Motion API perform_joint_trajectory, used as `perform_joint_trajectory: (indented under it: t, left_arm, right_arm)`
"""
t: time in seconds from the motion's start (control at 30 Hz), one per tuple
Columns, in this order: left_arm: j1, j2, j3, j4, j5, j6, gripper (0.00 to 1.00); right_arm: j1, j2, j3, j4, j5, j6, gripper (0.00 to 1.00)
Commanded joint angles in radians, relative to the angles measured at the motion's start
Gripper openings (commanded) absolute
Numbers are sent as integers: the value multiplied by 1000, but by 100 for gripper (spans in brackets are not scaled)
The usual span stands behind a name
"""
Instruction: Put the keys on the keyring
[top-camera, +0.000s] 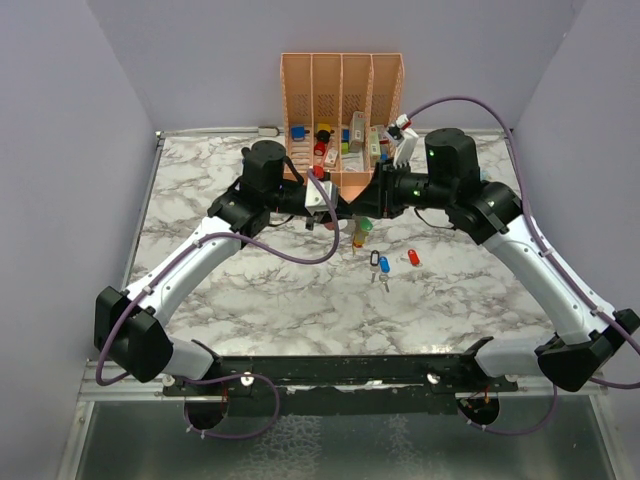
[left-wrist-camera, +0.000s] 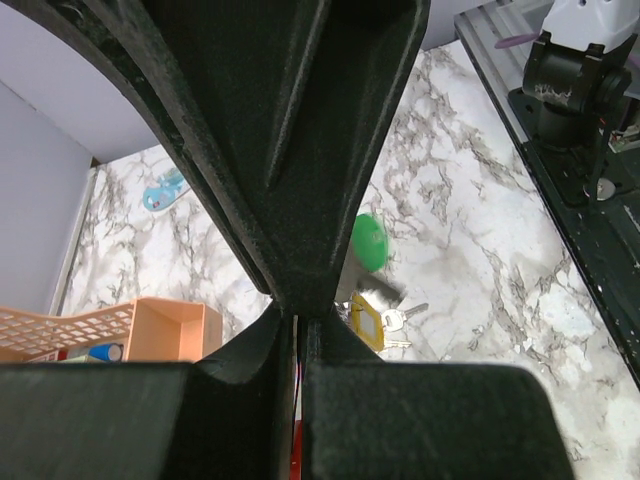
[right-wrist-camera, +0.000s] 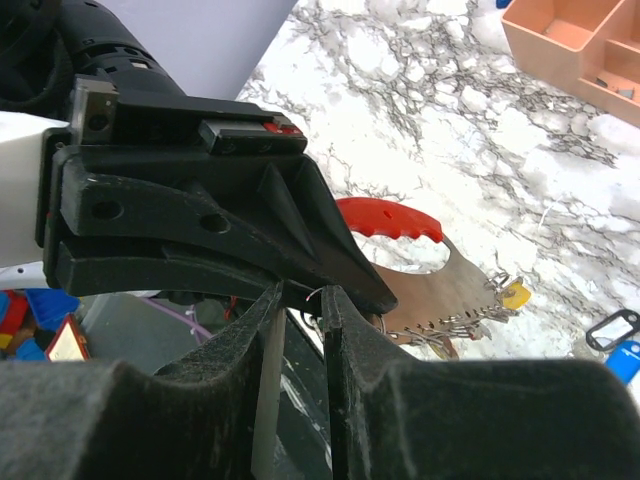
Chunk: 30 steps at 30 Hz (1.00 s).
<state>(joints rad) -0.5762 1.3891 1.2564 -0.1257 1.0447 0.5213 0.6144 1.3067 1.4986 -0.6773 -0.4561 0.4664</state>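
The keyring (right-wrist-camera: 395, 218), a red grip on a flat metal plate with wire loops, hangs in the air with my left gripper (left-wrist-camera: 297, 315) shut on it. A yellow key (right-wrist-camera: 515, 293) and a green key (left-wrist-camera: 369, 242) dangle from its loops. My right gripper (right-wrist-camera: 303, 295) sits right against the left one's fingertips, jaws a narrow gap apart, nothing pinched between them. Both grippers meet mid-table (top-camera: 350, 205) in front of the organizer. Loose on the marble lie a black key (top-camera: 375, 258), a blue key (top-camera: 384, 265) and a red key (top-camera: 414, 257).
A peach slotted organizer (top-camera: 342, 95) full of small items stands at the back centre, just behind the grippers. A teal object (left-wrist-camera: 165, 190) lies on the marble table (top-camera: 250, 290). Grey walls close in both sides.
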Motion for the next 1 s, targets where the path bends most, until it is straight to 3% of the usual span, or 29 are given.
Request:
perform_joint_trajectory:
  t: [0.0,0.73,0.97]
  left_arm:
    - [11,-15,7,97,57,-38,0]
    - [18,-37,-120,314,32,-143,0]
    - [21,-55,-158,361,29,-155,0]
  right_arm:
    - [7,-11,35,-53,50,-15,22]
    - [7,-34,84,-89,42,-5,24]
    - [7,-70,62,-123,152,-79,24]
